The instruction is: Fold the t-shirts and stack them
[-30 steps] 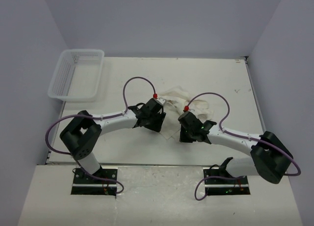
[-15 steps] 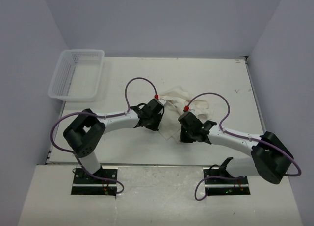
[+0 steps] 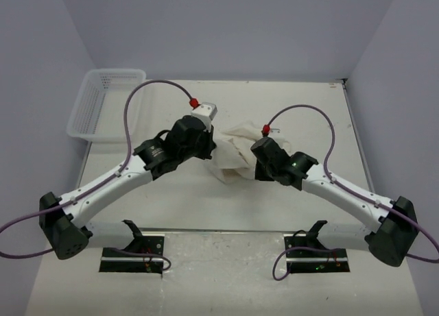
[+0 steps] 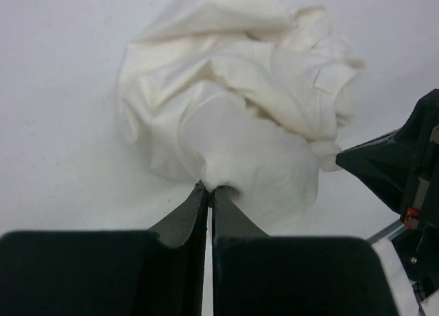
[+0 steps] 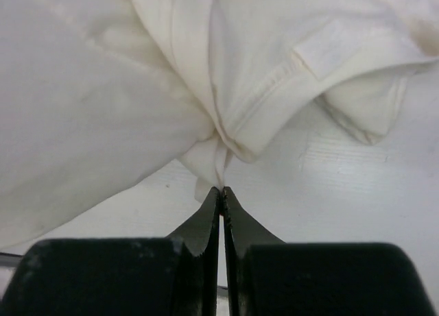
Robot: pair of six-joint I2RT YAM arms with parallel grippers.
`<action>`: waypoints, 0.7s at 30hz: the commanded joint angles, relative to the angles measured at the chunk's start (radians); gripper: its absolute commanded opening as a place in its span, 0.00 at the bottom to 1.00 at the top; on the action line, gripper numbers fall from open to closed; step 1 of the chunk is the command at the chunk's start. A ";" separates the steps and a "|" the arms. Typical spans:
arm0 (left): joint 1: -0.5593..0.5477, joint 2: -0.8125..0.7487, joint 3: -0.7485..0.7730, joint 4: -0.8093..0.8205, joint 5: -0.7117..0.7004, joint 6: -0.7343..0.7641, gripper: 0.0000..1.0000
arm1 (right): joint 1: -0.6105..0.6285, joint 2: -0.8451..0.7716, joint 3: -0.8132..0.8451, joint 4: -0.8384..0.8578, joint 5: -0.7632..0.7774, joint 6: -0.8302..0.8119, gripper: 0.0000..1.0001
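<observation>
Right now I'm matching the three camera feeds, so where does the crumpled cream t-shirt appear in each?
Top external: t-shirt at the picture's centre.
Left wrist: upper centre, a bunched heap.
Right wrist: fills the upper half.
Shared landmark: the right gripper, shut on the t-shirt's edge.

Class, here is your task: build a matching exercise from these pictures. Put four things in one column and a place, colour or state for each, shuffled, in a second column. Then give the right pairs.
Column one
1. t-shirt
2. mesh basket
3. left hand
4. cable

Column two
A. far-left corner of the table
B. purple
C. crumpled in a heap mid-table
D. shut, pinching a fold of cloth

Pairs: 1-C, 2-A, 3-D, 4-B.
</observation>
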 commanded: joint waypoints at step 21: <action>-0.007 -0.186 0.682 -0.367 -0.490 0.227 0.00 | 0.001 -0.012 1.061 -0.315 0.461 -0.565 0.00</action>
